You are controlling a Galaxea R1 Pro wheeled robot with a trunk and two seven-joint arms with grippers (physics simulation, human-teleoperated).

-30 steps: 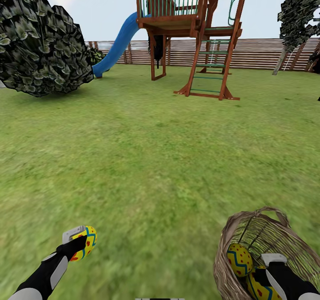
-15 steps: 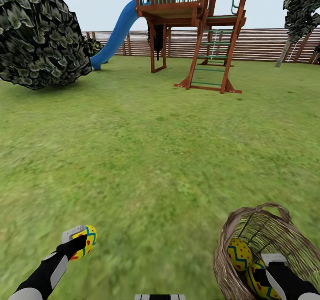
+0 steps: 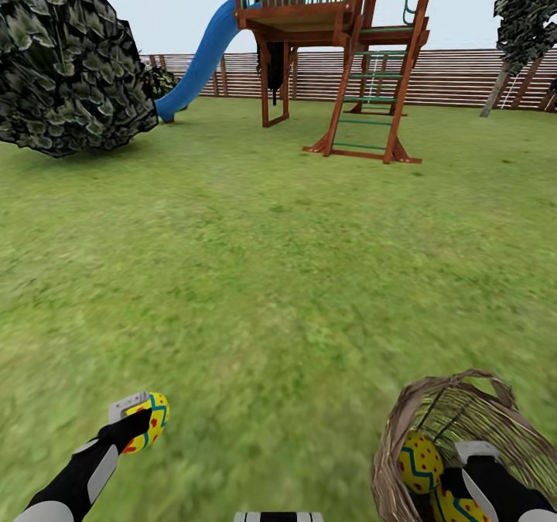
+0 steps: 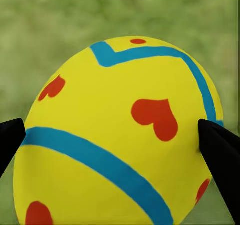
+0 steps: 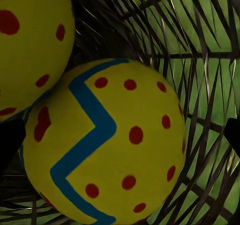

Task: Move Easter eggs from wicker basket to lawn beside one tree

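Nearest, left side: left gripper point(image 3: 143, 421) pinches one Easter egg point(image 3: 147, 423) between its black fingertips point(image 4: 220, 160), held above the lawn point(image 3: 263, 274); the left wrist view shows yellow shell, blue bands and red heart-shaped marks.
Nearest, right side: wicker basket point(image 3: 402, 429) sits at the lower right edge of the head view, its far rim and loop handle point(image 3: 483, 379) clear of the arm.
Inside the basket: two eggs touching each other, one point(image 3: 420, 462) against the near wall, the other egg point(image 3: 456, 506) under the right gripper point(image 3: 476, 460); the right wrist view shows that egg point(image 5: 105, 140) between the fingertips, but whether they press on it cannot be told.
Open room: wide bare grass between the arms and ahead, unbroken up to the playset.
Middle distance, left: dark grey-green mottled tree point(image 3: 70, 66), foliage reaching down to the grass.
Far: wooden playset point(image 3: 333, 42) with ladder point(image 3: 367, 112) and blue slide point(image 3: 197, 62); slatted fence point(image 3: 456, 77) closes the garden edge behind it.
Writing: none readable.
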